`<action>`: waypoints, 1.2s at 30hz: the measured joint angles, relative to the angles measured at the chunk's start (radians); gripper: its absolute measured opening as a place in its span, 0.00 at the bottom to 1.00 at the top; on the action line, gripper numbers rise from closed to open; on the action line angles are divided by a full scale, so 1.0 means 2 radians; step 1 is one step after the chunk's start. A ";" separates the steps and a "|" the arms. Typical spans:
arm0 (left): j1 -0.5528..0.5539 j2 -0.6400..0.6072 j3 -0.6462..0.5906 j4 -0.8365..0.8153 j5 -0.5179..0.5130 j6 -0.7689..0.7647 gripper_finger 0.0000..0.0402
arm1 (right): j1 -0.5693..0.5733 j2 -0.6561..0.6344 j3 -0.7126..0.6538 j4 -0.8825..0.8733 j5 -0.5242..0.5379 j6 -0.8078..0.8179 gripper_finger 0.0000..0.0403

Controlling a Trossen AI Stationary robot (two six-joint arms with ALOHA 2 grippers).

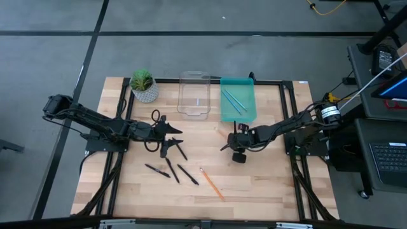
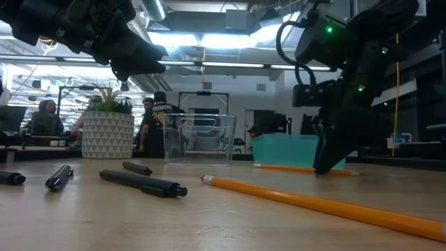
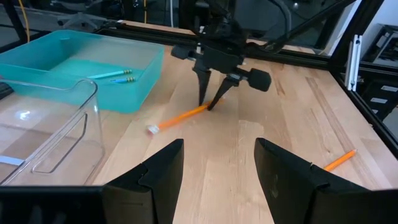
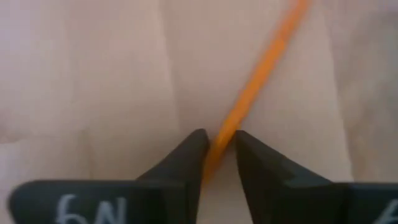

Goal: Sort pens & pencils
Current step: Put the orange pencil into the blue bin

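**Fingers pinch an orange pencil beside the teal tray**

High view: your right gripper (image 1: pixel 224 147) sits just below the teal tray (image 1: pixel 238 116); pens (image 1: pixel 187 173) lie well left.

Right wrist view: its fingers (image 4: pixel 186 155) clamp the orange pencil (image 4: pixel 264 68).

Left wrist view: your left gripper (image 3: pixel 217 165) is spread, empty.

Next, lift and carry to the tray.

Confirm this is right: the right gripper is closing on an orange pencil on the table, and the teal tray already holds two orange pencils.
Not quite. The right gripper is indeed closing on an orange pencil on the table, but the two pencils in the teal tray are light blue, not orange. The high view shows this.
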 joint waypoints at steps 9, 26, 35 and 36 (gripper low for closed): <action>0.000 0.000 0.000 0.000 0.000 0.000 0.47 | 0.002 0.000 0.000 0.000 -0.018 -0.012 0.09; 0.000 0.000 0.000 0.011 0.000 0.000 0.47 | 0.006 0.000 0.000 0.003 -0.022 -0.012 0.10; 0.000 0.000 0.000 0.019 0.000 0.017 0.47 | 0.006 0.000 0.000 0.004 -0.022 -0.010 0.10; 0.000 0.000 0.000 0.019 0.000 0.017 0.47 | 0.006 0.000 0.000 0.004 -0.022 -0.010 0.10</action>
